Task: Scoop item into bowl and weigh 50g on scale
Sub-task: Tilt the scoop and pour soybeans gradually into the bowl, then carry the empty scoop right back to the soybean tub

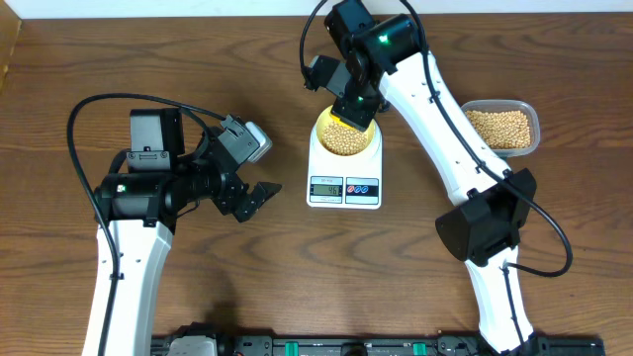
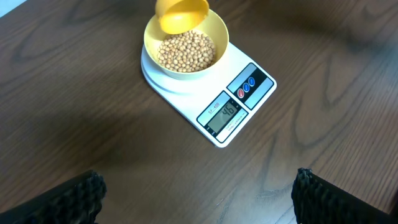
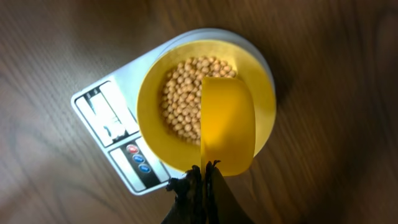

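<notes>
The pale yellow bowl (image 1: 323, 134) stands on the white scale (image 1: 344, 201) and holds a heap of tan beans (image 1: 345, 141). My right gripper (image 1: 354, 105) hangs directly over it, shut on the handle of a yellow scoop (image 3: 227, 121) tipped on its side above the bowl (image 3: 146, 118) and the beans (image 3: 183, 99). The left gripper (image 1: 259, 196) hovers over bare table left of the scale, open and holding nothing. Its wrist view shows the scale (image 2: 186, 93), bowl (image 2: 152, 37), beans (image 2: 186, 51) and scoop (image 2: 180, 14) ahead of its gripper (image 2: 199, 194).
A clear plastic tub (image 1: 502, 129) of more beans sits at the right, behind the right arm's forearm. The lit display (image 2: 224, 111) and three round buttons (image 2: 247, 87) face the front. Dark wood table surrounds the scale.
</notes>
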